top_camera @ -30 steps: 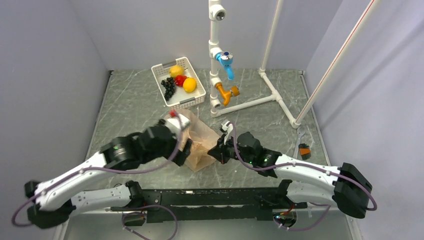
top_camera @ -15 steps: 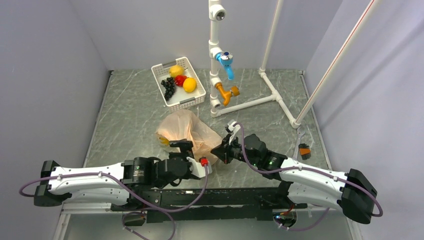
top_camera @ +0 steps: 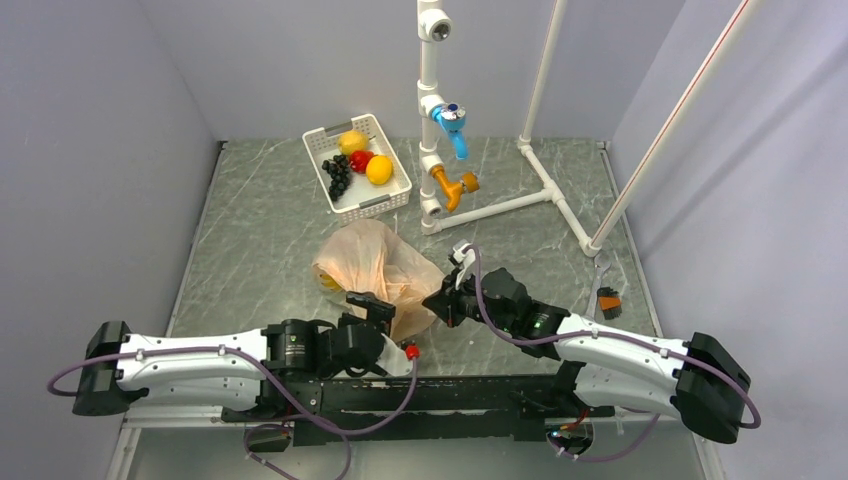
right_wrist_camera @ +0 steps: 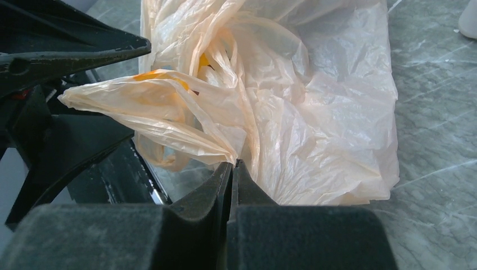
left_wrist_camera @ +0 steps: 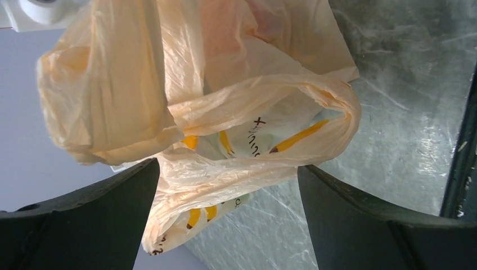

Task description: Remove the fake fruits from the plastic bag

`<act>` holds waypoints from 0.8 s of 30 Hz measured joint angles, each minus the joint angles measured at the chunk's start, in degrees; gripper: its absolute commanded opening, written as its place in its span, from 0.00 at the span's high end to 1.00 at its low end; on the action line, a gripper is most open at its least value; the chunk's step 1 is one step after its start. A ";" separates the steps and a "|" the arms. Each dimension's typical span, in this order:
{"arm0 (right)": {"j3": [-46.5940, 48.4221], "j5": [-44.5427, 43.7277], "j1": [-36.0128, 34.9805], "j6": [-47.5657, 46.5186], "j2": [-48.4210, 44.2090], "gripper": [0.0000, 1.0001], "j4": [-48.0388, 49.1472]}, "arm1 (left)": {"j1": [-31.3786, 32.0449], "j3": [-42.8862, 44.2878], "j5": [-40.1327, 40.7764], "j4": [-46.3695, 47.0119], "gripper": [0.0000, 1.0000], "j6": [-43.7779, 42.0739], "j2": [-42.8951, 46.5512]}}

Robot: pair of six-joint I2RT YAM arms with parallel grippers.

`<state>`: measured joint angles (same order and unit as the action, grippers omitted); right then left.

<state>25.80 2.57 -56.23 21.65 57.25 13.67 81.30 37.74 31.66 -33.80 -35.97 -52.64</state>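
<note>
The plastic bag (top_camera: 372,262) lies crumpled on the table's middle, peach-orange with a yellow print. My right gripper (top_camera: 438,302) is at its right edge, shut on a fold of the film (right_wrist_camera: 232,164). My left gripper (top_camera: 368,306) is low at the bag's near side, open and empty. In the left wrist view the bag (left_wrist_camera: 225,112) sits ahead of and partly between its two fingers (left_wrist_camera: 79,219). A red fruit (top_camera: 361,160) lies in the white basket. No green or maroon fruit shows; the bag's inside is hidden.
A white basket (top_camera: 393,200) at the back holds a lemon, an orange fruit, black grapes and the red fruit. A white pipe frame (top_camera: 430,190) with blue and orange taps stands behind the bag. A small orange-black object (top_camera: 607,301) lies at right.
My left gripper has turned and come down at the bag's near side, uncovering the bag. My right gripper has stayed shut on the bag's edge.
</note>
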 measured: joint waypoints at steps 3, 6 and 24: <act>0.00 -0.61 0.00 0.00 0.50 0.97 -0.39 | -1.27 -2.84 -0.57 2.43 0.03 -2.03 0.31; 0.09 -0.83 0.00 0.02 0.50 0.97 -0.50 | -2.32 -5.55 -0.76 3.63 0.01 -3.39 0.42; 1.53 -2.51 0.79 0.07 -0.50 0.97 -3.30 | -2.60 -0.83 -3.52 -3.48 0.00 0.96 10.56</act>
<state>27.33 0.05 -55.44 21.71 56.75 10.37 78.70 36.91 28.14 -37.28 -35.00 -42.09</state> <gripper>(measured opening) 0.029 0.994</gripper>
